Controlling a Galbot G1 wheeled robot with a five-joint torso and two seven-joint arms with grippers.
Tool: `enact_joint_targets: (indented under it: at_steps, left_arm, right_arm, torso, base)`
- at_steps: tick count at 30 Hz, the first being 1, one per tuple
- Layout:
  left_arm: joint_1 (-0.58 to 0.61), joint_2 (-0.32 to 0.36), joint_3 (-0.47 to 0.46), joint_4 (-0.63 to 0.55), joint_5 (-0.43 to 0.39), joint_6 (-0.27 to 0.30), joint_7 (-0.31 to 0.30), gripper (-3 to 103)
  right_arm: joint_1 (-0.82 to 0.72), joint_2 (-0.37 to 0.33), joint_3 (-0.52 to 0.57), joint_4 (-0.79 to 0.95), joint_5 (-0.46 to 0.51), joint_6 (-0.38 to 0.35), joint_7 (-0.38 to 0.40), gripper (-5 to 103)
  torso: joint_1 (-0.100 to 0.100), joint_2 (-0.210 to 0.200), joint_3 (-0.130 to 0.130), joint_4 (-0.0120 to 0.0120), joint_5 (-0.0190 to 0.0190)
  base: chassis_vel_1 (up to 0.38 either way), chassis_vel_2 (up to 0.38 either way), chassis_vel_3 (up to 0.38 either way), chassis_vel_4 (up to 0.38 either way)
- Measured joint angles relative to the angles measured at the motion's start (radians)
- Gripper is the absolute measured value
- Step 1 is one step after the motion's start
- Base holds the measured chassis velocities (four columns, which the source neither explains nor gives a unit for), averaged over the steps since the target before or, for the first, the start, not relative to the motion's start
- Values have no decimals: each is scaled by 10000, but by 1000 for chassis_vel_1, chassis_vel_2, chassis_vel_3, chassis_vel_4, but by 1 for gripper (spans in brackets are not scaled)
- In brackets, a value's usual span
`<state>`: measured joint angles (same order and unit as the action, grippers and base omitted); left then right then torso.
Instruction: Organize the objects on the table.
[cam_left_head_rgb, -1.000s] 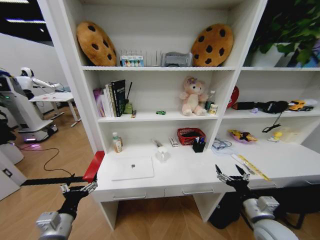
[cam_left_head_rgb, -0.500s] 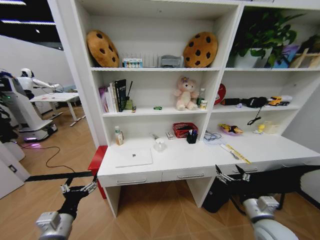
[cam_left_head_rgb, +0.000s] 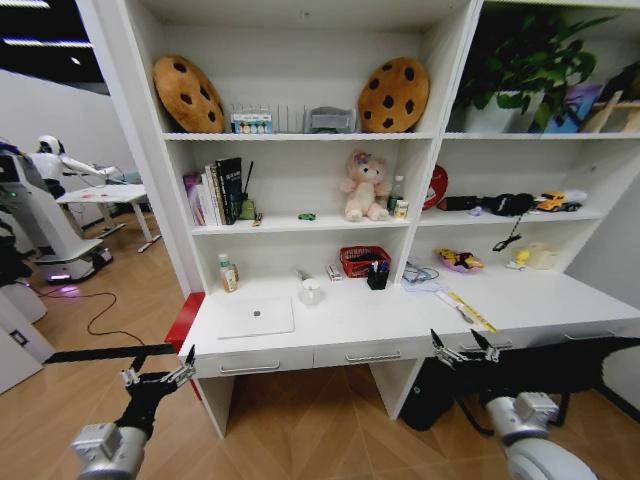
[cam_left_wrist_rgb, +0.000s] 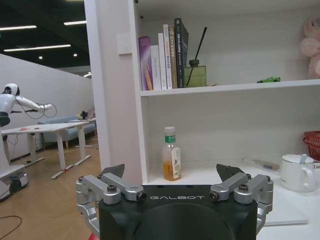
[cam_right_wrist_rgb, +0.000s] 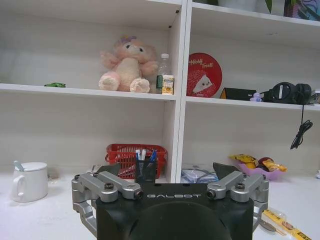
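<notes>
Left gripper (cam_left_head_rgb: 156, 378) low before the surface (cam_left_head_rgb: 340, 325), short of its left corner, fingers (cam_left_wrist_rgb: 113, 171) spread wide, holding nothing. Right gripper (cam_left_head_rgb: 464, 351) low before the drawer front, right of centre, fingers (cam_right_wrist_rgb: 225, 170) likewise wide and empty. Laptop (cam_left_head_rgb: 256, 317) closed and flat on the left part of the surface. Pens (cam_left_head_rgb: 378, 267) upright in a dark cup beside the red basket (cam_left_head_rgb: 362, 261). Green toy car (cam_left_head_rgb: 307, 216) on the shelf above, left of the plush bear (cam_left_head_rgb: 364, 187)

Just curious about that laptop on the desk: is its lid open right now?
No, the silver laptop lies flat with its lid closed on the white desk.
</notes>
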<state>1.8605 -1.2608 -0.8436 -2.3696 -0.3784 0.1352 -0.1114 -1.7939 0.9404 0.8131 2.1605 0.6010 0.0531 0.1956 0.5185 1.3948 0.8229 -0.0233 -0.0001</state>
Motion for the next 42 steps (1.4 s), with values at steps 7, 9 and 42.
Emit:
enact_joint_targets:
  at_steps: [7,9,42]
  left_arm:
    - [0,0,-1,0,0,0,-2,100]
    - [0,0,-1,0,0,0,-2,100]
    - [-1,0,0,0,0,0,-2,100]
  right_arm:
    - [0,0,0,0,0,0,0,100]
    - [0,0,0,0,0,0,0,100]
    - [5,0,0,0,0,0,0,100]
  torso:
    - [2,-1,1,0,0]
    - [4,-1,1,0,3]
    - [11,-3,4,3,1]
  base:
    - [0,0,0,0]
    - [0,0,0,0]
    - [74,-42,-81,40]
